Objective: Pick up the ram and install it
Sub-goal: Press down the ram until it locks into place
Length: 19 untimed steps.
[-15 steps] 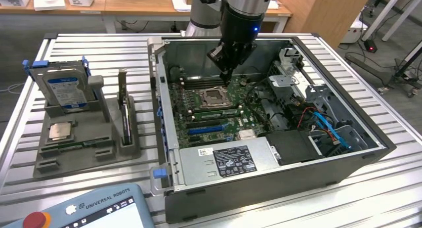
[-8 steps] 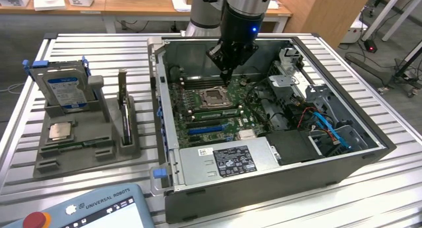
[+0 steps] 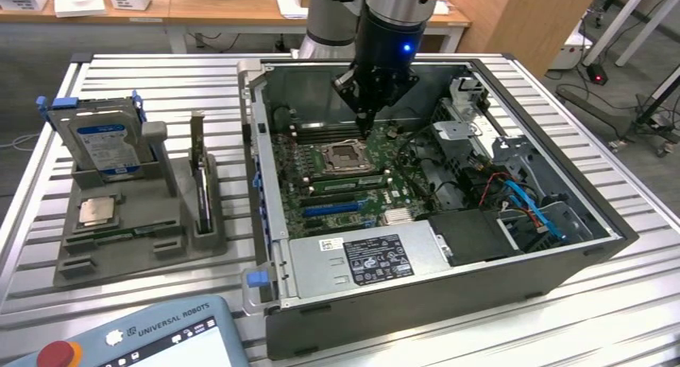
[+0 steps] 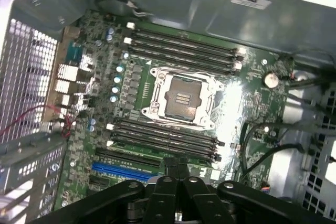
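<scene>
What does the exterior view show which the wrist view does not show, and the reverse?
Exterior view alone: the grey holder beside the computer case, with the ram lying in it, a hard drive and a silver processor chip.
Wrist view alone: the blue slot up close.
Both: the shut gripper above the motherboard and its empty processor socket.

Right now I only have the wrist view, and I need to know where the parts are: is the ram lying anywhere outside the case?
Observer: Yes. The ram lies flat in the grey holder on the table, to the exterior view's left of the computer case.
Operator: What else sits in that holder?
Observer: A hard drive stands upright at its back, and a silver processor chip lies just in front of it.
</scene>
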Each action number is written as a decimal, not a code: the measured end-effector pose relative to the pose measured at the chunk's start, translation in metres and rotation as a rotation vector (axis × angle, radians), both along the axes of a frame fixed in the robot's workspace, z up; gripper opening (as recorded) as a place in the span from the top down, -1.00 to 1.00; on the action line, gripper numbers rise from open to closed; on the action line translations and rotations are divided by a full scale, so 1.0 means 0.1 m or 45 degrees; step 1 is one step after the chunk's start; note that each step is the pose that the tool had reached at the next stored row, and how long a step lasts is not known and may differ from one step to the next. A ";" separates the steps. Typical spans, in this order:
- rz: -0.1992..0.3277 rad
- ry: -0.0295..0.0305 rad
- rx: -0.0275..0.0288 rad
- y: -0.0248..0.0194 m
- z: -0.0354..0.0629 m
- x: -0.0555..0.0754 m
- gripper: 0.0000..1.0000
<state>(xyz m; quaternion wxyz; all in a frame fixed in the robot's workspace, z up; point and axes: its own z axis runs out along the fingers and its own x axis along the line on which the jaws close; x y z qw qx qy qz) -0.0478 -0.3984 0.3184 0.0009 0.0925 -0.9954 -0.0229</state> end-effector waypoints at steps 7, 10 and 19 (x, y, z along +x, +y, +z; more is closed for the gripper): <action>-0.127 -0.0001 -0.0006 0.000 0.000 0.00 0.80; -0.178 0.0000 -0.0029 0.000 0.001 0.00 0.80; -0.317 -0.0005 -0.0098 0.001 0.000 0.00 0.80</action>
